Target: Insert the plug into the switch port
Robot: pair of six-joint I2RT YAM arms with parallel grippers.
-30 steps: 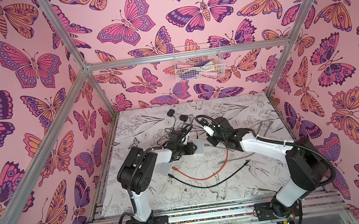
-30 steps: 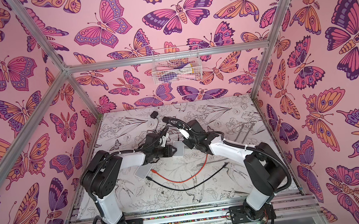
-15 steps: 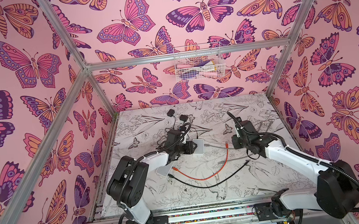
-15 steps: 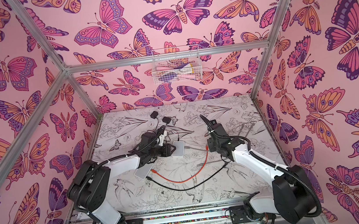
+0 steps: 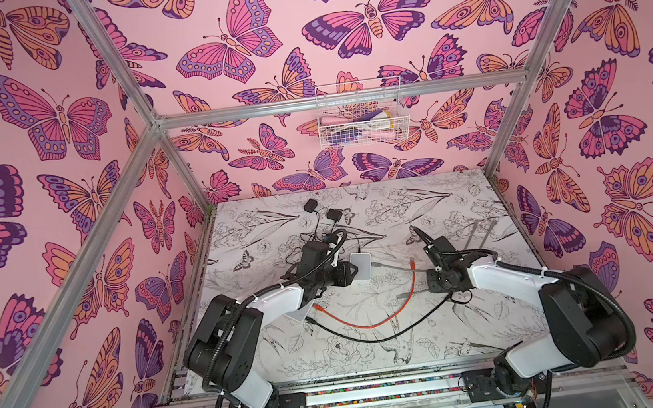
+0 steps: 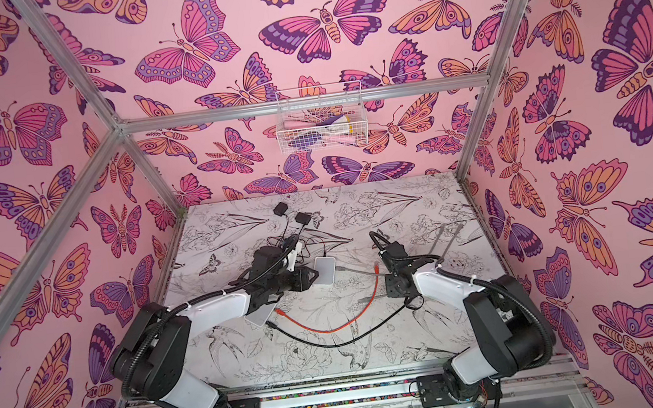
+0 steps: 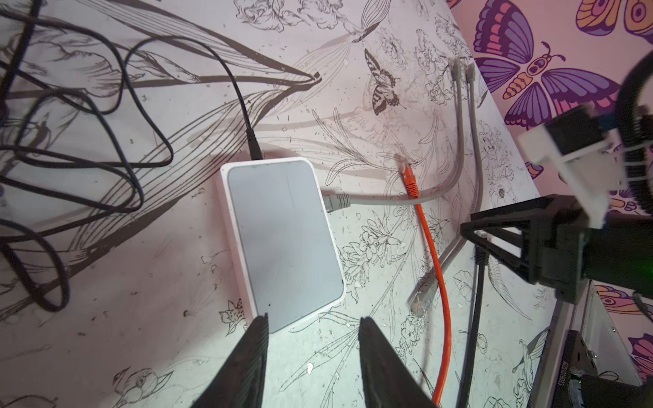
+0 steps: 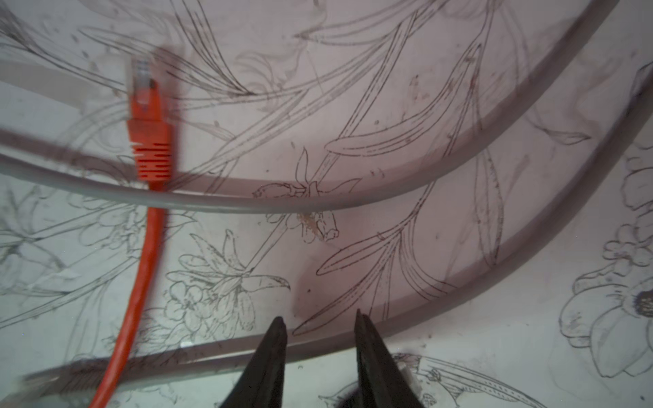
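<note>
Entry, in a top view: the switch (image 5: pixel 361 266) is laid flat mid-bench (image 5: pixel 421 206), port side turned towards the right arm, so that a plug can be pushed in from there. The grey plug (image 5: pixel 378 265) is butted into that side. The left gripper (image 5: pixel 350 273) is set at the switch's opposite side, judged a brace against sliding. The right gripper (image 5: pixel 434 284) is held apart from the switch, beyond the orange cable (image 5: pixel 371 322). Left wrist view: the grey plug (image 7: pixel 334 203) is lodged in a port on the long side of the switch (image 7: pixel 282 240) and judged fully home. A power lead (image 7: pixel 247 134) is entered at the far end. The left jaws are parted astride the near end, with bench showing between one tip and the case, so nothing is clamped. A loose grey plug (image 7: pixel 420 293) and the orange plug (image 7: pixel 410 178) are left unused, the orange one laid across the seated plug's cable. Right wrist view: the right jaws are parted and empty, hung over a second grey cable (image 8: pixel 406 323), with the orange plug (image 8: pixel 148 134) well aside.
</note>
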